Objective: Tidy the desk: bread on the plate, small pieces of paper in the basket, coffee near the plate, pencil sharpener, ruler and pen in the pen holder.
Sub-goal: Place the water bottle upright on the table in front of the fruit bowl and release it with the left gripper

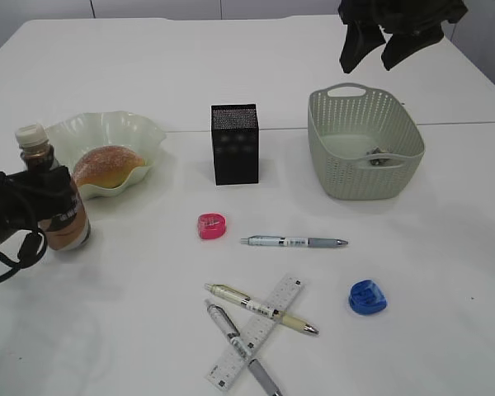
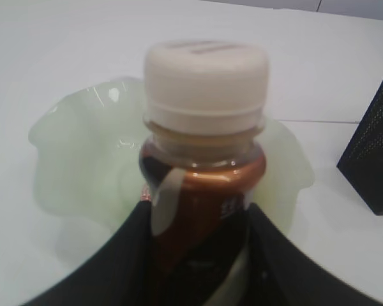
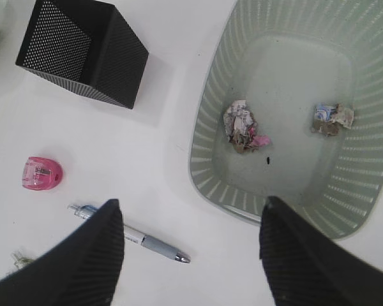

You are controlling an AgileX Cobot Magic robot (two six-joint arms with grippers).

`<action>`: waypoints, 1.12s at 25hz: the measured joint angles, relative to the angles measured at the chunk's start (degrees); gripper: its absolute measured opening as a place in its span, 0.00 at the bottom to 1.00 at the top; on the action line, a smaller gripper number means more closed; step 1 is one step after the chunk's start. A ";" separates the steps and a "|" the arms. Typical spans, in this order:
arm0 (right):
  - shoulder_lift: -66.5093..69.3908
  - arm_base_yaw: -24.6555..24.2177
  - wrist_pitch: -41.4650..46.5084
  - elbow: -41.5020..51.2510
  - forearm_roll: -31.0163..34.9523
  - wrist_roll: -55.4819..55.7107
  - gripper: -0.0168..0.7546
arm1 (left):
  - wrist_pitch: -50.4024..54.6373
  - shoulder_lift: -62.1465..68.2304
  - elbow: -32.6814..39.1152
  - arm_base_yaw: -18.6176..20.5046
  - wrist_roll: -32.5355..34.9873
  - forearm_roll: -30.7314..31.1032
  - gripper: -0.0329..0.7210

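Note:
My left gripper (image 1: pixel 45 198) is shut on the brown coffee bottle (image 1: pixel 56 191), white cap, standing next to the pale green wavy plate (image 1: pixel 136 128); the bottle (image 2: pixel 201 185) fills the left wrist view, between my jaws (image 2: pixel 198 255). The bread (image 1: pixel 107 165) lies on the plate. My right gripper (image 1: pixel 384 45) is open and empty, high above the grey-green basket (image 1: pixel 330 140), which holds two crumpled paper pieces (image 3: pixel 244 126). The black mesh pen holder (image 1: pixel 234 142) stands mid-table. A pink sharpener (image 1: pixel 211 225), a blue sharpener (image 1: pixel 367 297), three pens (image 1: pixel 293 242) and a clear ruler (image 1: pixel 256 330) lie in front.
The table's front half carries the loose pens, ruler and sharpeners. A seam in the table runs behind the plate and basket. In the right wrist view the pen holder (image 3: pixel 83 51), pink sharpener (image 3: pixel 41 173) and one pen (image 3: pixel 140 239) lie left of the basket (image 3: pixel 207 127).

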 joint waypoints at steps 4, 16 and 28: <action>0.00 0.00 0.00 0.00 -0.08 -0.05 0.66 | -0.46 1.62 -0.24 0.00 0.00 2.05 0.42; 0.00 0.00 0.00 0.00 -0.08 -0.14 0.66 | -2.33 2.34 -0.48 0.00 0.00 5.18 0.70; 0.00 0.00 0.00 0.00 -0.08 -0.14 0.66 | -2.41 -3.69 -0.65 0.00 0.00 5.93 0.71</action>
